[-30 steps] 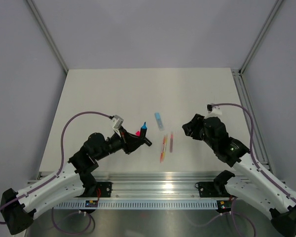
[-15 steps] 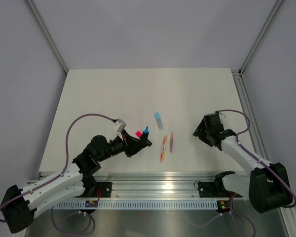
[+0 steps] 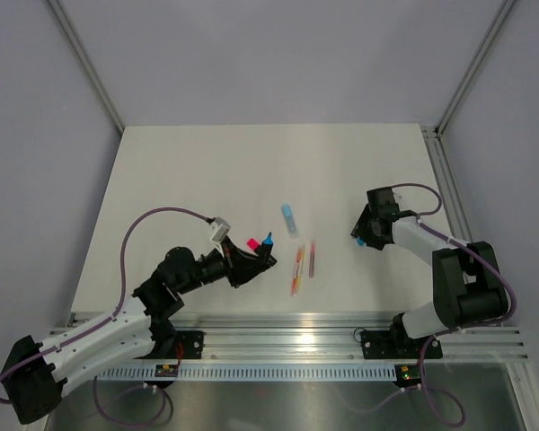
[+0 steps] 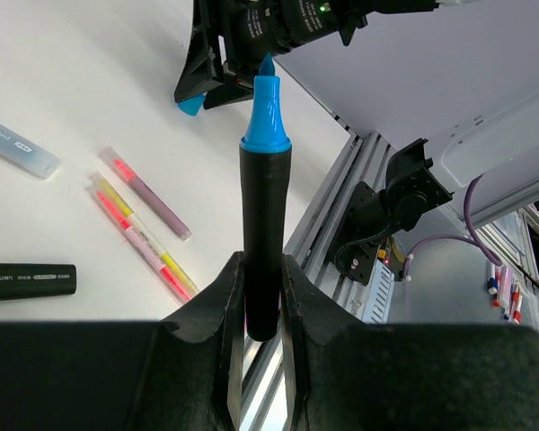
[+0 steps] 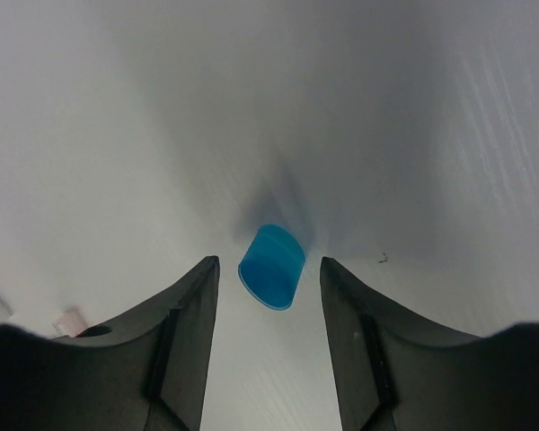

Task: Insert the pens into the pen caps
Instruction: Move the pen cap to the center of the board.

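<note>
Two arms are seen from above on the white table (image 3: 207, 171), with their bases on the metal rail (image 3: 278, 334) at the near edge. The left gripper (image 3: 256, 254) is closed on one black marker (image 3: 267, 240), whose uncapped blue tip is pointed toward the middle of the table. One pink cap (image 3: 252, 243) is found just beside that tip. One pale-blue pen (image 3: 290, 220) is laid further back. Nearer to the rail, a purplish stick (image 3: 312, 258) and the yellow-orange sticks (image 3: 297, 269) are laid almost parallel; the number of the latter cannot be counted from this view. The right gripper (image 3: 362, 235) is placed low over the table, well apart from the pens, with one blue cap (image 3: 360, 242) at its tips.

Three thin sticks are counted in the left wrist view: the purplish one, and two yellow-orange ones pressed side by side. The held marker is gripped at the lower end of its barrel by the closed jaws. A second black marker (image 4: 27, 281) is laid flat at the left, near the sticks. Beyond the blue tip, the right gripper is seen over the blue cap.

One blue cap is seen in the right wrist view, lying on the table between the two fingers (image 5: 184, 341). The jaws are kept apart, with a gap on each side of the cap, and nothing is held. A small pale object (image 5: 70, 321) at the lower left cannot be identified.
</note>
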